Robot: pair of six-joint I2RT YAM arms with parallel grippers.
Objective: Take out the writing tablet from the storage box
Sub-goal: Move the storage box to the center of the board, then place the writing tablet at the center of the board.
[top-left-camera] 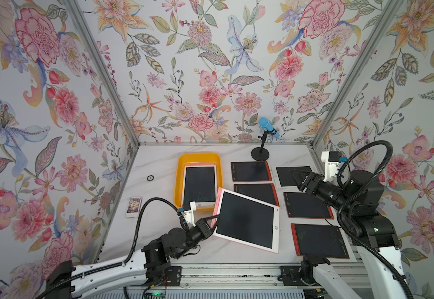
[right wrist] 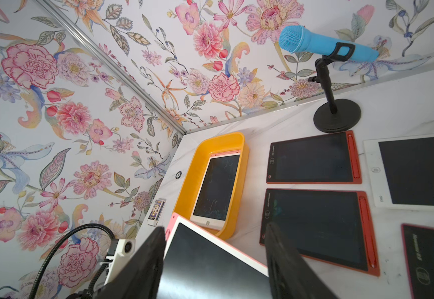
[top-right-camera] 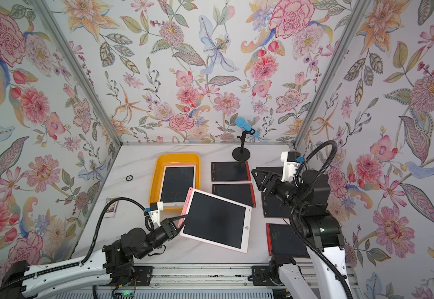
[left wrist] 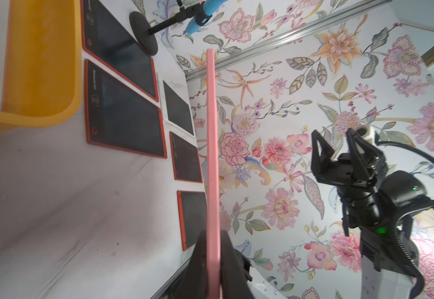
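My left gripper (top-left-camera: 214,220) is shut on the left edge of a pink-backed, white-framed writing tablet (top-left-camera: 247,220), holding it tilted above the table, just right of the storage box's near corner. The left wrist view shows the tablet's pink edge (left wrist: 212,155) clamped between both fingers. The yellow storage box (top-left-camera: 179,181) sits at the back left with another white-framed tablet (top-left-camera: 199,185) lying flat inside. My right gripper (top-left-camera: 295,178) hovers open over the right-hand tablets, empty. In its wrist view the held tablet (right wrist: 210,259) lies below the spread fingers (right wrist: 160,233).
Several red-framed tablets (top-left-camera: 251,171) and a white one (right wrist: 418,170) lie flat in rows to the right of the box. A blue microphone on a black stand (top-left-camera: 261,152) is at the back. A card pack (top-left-camera: 134,204) and a small ring (top-left-camera: 150,177) lie at the left.
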